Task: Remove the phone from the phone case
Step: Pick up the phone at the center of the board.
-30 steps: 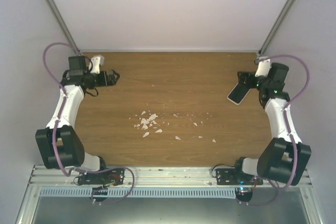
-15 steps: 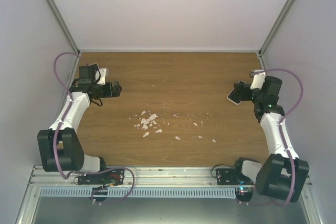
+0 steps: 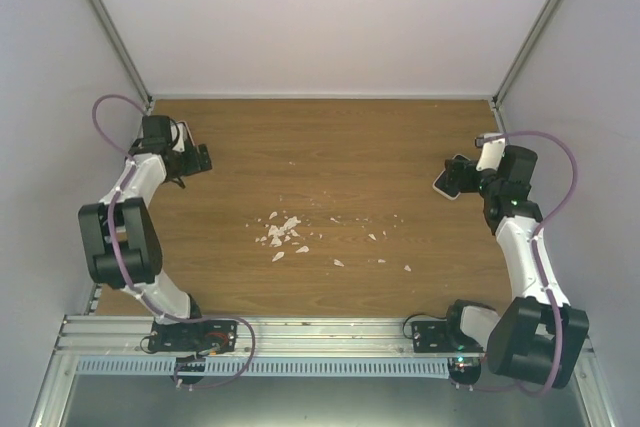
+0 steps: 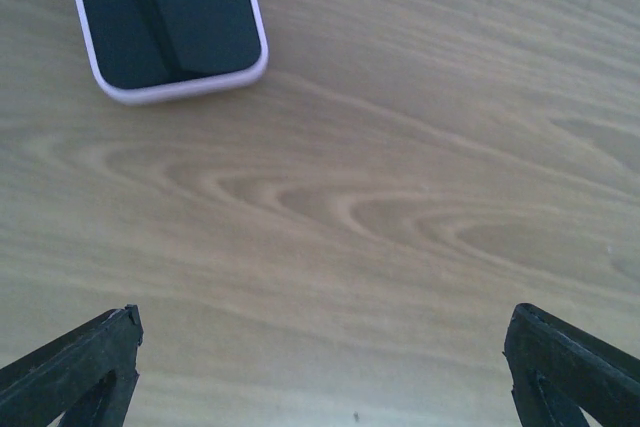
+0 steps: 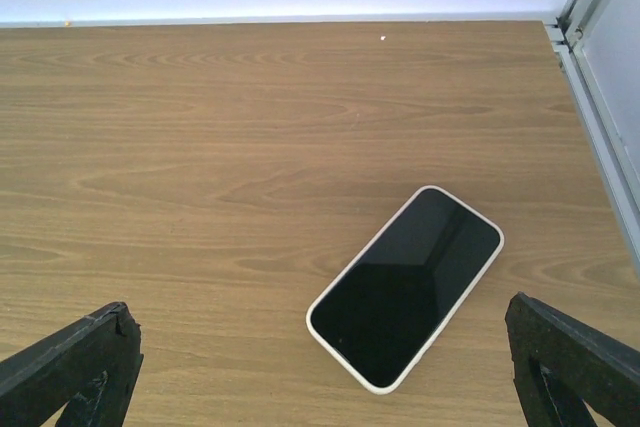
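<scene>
Two cased phones lie screen up on the wooden table. One in a white case [image 5: 405, 287] lies at the right side [image 3: 446, 183], below and between the fingers of my right gripper [image 5: 318, 312], which is open and empty above it [image 3: 464, 173]. Another in a pale lilac-white case [image 4: 165, 22] lies at the top left of the left wrist view, ahead of my open, empty left gripper [image 4: 322, 322]. In the top view the left gripper [image 3: 196, 158] is at the far left, and I cannot make out that phone there.
Small white scraps [image 3: 280, 232] are scattered at the table's middle, with a few more to the right [image 3: 372, 237]. Walls and metal frame posts [image 3: 110, 37] close the table at the left, right and back. A post stands right of the phone [image 5: 590, 57].
The left arm has folded back, its gripper moving left toward the wall. The right arm shifted slightly a second ago and has stayed still since.
</scene>
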### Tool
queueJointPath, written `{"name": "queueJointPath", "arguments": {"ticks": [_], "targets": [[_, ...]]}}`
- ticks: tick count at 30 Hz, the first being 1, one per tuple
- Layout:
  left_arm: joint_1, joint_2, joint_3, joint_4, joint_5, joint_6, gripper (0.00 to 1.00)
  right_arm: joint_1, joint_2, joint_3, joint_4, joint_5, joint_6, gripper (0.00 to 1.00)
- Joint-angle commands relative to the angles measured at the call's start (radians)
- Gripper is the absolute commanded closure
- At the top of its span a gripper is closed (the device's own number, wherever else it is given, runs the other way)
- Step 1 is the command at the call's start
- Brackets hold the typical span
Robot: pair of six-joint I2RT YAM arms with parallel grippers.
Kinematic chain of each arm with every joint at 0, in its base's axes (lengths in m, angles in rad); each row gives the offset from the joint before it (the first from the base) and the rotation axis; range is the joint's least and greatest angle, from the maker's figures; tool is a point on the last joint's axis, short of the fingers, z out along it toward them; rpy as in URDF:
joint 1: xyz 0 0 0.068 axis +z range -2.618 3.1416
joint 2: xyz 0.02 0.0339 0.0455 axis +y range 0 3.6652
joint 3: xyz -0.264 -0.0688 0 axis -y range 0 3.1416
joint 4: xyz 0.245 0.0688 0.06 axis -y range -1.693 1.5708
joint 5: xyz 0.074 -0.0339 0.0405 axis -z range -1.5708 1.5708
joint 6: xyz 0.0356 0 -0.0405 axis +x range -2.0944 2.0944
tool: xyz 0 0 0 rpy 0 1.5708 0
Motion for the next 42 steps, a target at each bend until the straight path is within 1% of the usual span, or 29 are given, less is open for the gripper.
{"name": "queueJointPath", "arguments": {"ticks": [1, 7, 18, 24, 29, 42], "targets": [[0.04, 0.111, 0.121, 0.002, -0.012, -0.008, 0.01, 0.009, -0.03, -0.019, -0.012, -0.013, -0.008, 0.0], [0.066, 0.214, 0.25, -0.025, 0.037, 0.047, 0.01, 0.01, -0.028, -0.019, -0.023, -0.017, -0.008, 0.01], [0.115, 0.445, 0.51, -0.11, 0.017, 0.017, 0.01, 0.006, -0.021, -0.02, -0.031, -0.016, -0.008, 0.0], [0.118, 0.538, 0.578, -0.101, -0.032, 0.019, 0.01, -0.006, -0.014, -0.024, -0.032, -0.034, -0.008, 0.0], [0.117, 0.596, 0.604, -0.088, -0.051, 0.018, 0.01, -0.016, -0.007, -0.023, -0.039, -0.052, -0.011, 0.01], [0.114, 0.705, 0.728, -0.101, 0.004, 0.011, 0.01, -0.021, 0.01, -0.014, -0.051, -0.091, -0.011, 0.0]]}}
